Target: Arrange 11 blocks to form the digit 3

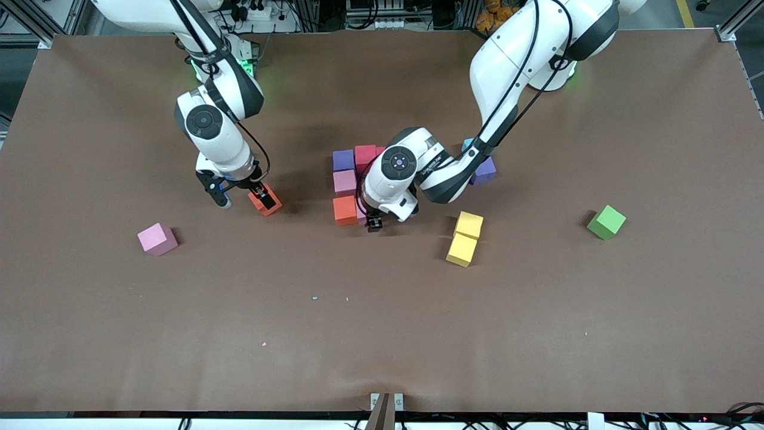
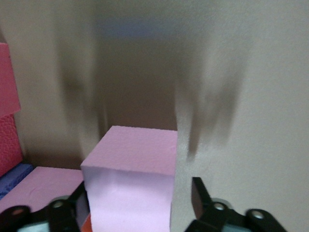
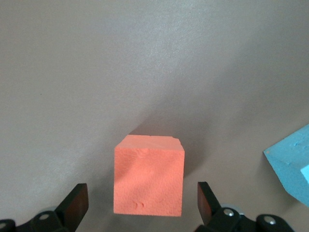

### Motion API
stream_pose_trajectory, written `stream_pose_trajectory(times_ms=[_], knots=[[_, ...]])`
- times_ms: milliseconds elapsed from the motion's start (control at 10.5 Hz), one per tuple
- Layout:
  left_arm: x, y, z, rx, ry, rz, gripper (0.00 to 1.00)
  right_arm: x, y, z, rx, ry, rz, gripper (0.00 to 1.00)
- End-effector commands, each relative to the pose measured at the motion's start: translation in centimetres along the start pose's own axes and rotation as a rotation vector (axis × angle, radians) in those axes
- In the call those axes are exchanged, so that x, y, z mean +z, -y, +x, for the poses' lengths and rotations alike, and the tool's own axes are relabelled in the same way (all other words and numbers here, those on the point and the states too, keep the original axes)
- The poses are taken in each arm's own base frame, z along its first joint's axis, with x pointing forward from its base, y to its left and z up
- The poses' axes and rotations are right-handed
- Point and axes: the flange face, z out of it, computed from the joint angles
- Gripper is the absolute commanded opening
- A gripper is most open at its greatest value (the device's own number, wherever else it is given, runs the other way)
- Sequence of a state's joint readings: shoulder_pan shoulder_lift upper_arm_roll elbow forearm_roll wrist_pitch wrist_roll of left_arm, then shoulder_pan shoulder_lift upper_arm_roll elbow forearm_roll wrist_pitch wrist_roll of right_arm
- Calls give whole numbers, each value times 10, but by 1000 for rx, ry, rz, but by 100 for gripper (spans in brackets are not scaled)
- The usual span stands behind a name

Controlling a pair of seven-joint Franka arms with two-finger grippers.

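Note:
My left gripper (image 1: 374,224) (image 2: 140,193) is down at the block cluster, open astride a pink block (image 2: 129,183) that stands on the table, with a gap on one side. The cluster holds a purple block (image 1: 343,160), a red block (image 1: 365,156), a pink block (image 1: 345,182) and an orange block (image 1: 345,210). My right gripper (image 1: 243,197) (image 3: 141,193) hangs open over a lone orange block (image 1: 267,201) (image 3: 148,176), with a gap at each finger. Two yellow blocks (image 1: 469,225) (image 1: 461,249) touch each other nearer the front camera. Another pink block (image 1: 157,239) lies toward the right arm's end.
A purple block (image 1: 484,171) and a light-blue cube (image 1: 468,144) sit partly under the left arm. A green cube (image 1: 606,222) lies toward the left arm's end. Another light-blue cube (image 3: 292,166) shows beside the lone orange block in the right wrist view.

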State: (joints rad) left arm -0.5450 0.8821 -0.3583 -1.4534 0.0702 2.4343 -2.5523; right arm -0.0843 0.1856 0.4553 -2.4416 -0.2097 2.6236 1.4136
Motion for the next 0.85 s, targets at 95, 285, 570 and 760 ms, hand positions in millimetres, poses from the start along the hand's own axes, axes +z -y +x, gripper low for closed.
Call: stream_pose_trajectory(times_ms=[95, 285, 570, 760], knots=[[-10, -5, 0, 4, -3, -30, 100, 1, -11, -1, -20, -34, 13, 100], [-16, -6, 1, 4, -8, -30, 100, 2, -11, 0, -19, -33, 12, 96], [-17, -8, 3, 0, -9, -28, 100, 10, -10, -1, -17, -19, 25, 95], [-15, -6, 2, 3, -11, -25, 100, 17, -10, 0, -21, -13, 26, 94]])
